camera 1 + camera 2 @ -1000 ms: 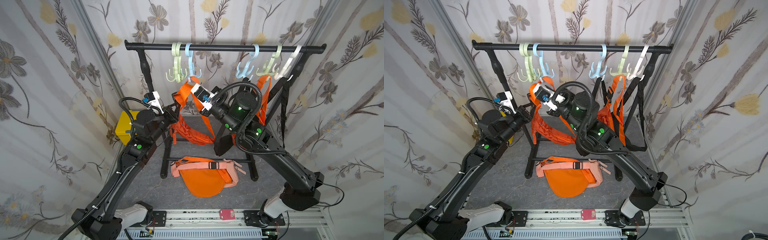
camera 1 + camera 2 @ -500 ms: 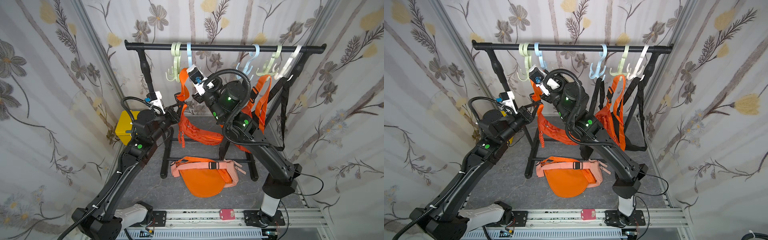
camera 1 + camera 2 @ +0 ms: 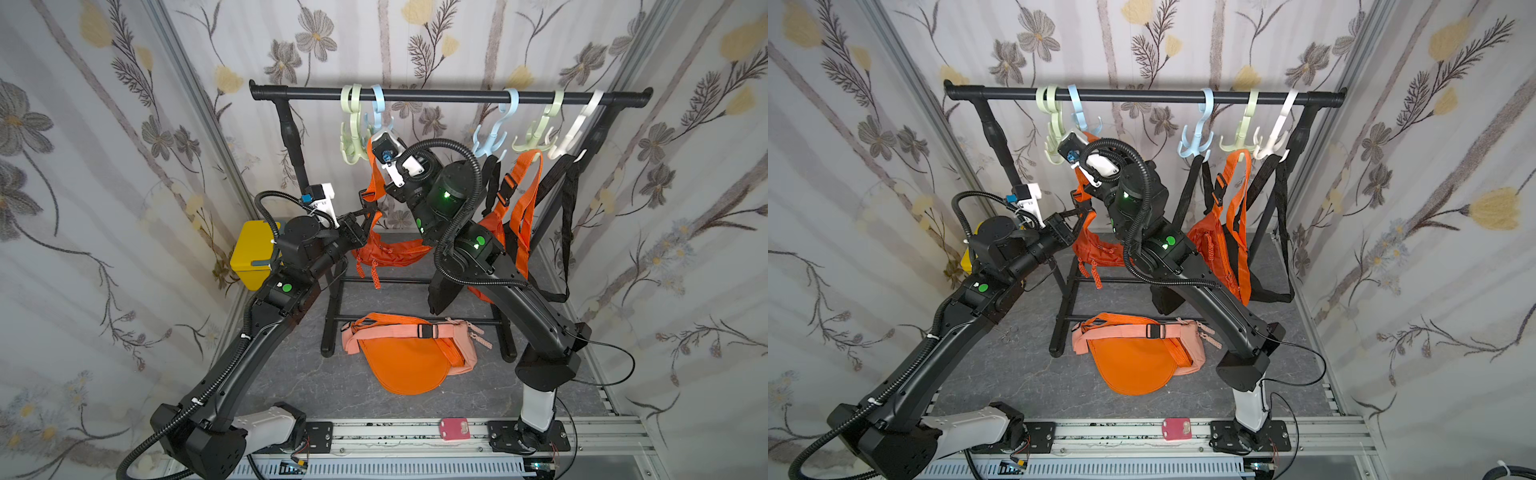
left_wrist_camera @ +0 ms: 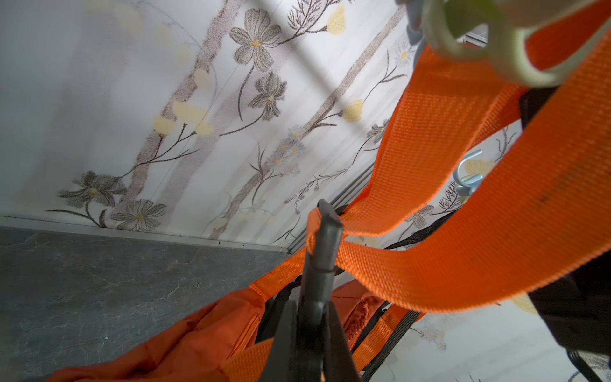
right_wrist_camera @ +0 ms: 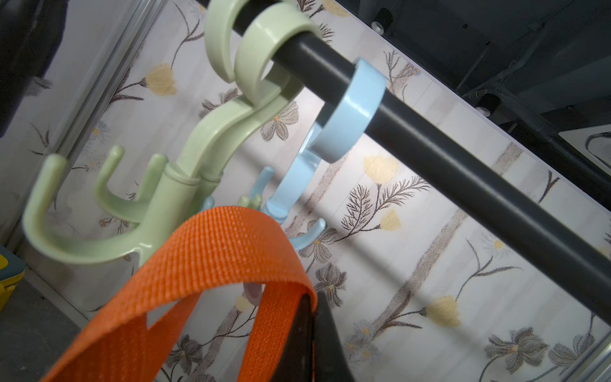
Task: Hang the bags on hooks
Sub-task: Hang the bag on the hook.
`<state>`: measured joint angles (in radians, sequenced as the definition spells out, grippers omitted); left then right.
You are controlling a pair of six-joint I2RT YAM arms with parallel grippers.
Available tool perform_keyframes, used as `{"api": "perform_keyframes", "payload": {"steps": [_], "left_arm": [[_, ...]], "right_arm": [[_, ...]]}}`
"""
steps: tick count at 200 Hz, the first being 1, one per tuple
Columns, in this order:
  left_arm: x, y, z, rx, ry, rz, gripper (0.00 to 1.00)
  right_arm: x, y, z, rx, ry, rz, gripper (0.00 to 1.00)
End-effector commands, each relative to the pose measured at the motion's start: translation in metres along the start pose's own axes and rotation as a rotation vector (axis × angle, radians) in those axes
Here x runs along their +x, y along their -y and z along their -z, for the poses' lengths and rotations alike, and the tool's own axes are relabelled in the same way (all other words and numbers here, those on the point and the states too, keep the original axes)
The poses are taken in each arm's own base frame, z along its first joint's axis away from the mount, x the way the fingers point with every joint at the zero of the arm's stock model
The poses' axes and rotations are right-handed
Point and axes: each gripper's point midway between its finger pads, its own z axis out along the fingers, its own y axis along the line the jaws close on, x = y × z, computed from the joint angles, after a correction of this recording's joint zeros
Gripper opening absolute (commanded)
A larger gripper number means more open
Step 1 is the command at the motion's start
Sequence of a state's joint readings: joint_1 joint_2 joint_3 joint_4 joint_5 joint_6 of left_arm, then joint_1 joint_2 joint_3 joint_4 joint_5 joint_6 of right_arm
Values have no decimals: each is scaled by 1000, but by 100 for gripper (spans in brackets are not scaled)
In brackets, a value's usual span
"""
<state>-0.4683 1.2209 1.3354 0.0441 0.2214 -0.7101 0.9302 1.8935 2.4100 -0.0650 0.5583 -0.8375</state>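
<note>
An orange bag (image 3: 390, 253) hangs by its orange webbing strap (image 4: 463, 231) between both arms, in front of the rack's left half. My left gripper (image 4: 325, 220) is shut on the strap low down, beside the black buckle (image 3: 365, 195). My right gripper (image 5: 314, 306) is shut on the top of the strap loop (image 5: 211, 244), which it holds just under the prongs of the pale green hooks (image 5: 99, 238) and the light blue hook (image 5: 297, 185). In both top views the right wrist (image 3: 388, 149) sits right below those hooks (image 3: 351, 139). I cannot tell whether the strap touches a prong.
The black rail (image 3: 449, 96) carries more hooks at the right, where an orange bag (image 3: 521, 199) and black bags (image 3: 565, 208) hang. An orange and a pink bag (image 3: 407, 357) lie on the grey floor by the rack's feet. A yellow bin (image 3: 253, 257) stands at the back left.
The right gripper has carried the strap upward and to the left, from mid-height up to the left-hand hooks. The bag has risen with it, and the left gripper has followed slightly.
</note>
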Motion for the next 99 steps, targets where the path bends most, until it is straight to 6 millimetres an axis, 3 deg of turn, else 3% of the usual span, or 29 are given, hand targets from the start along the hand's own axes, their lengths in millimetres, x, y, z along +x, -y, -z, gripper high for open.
{"api": "perform_keyframes", "payload": {"steps": [1,63,99], "left_arm": [[-12,13,2,37,37,-16,0],[-18,16,5,36,60,-18,0],[-20,18,5,39,62,-19,0]], "right_arm": [[-20,19,11,13,59,-63,0],[-38,42,26,13,119,-103,0],[-28,23,15,-18,101,-69,0]]}}
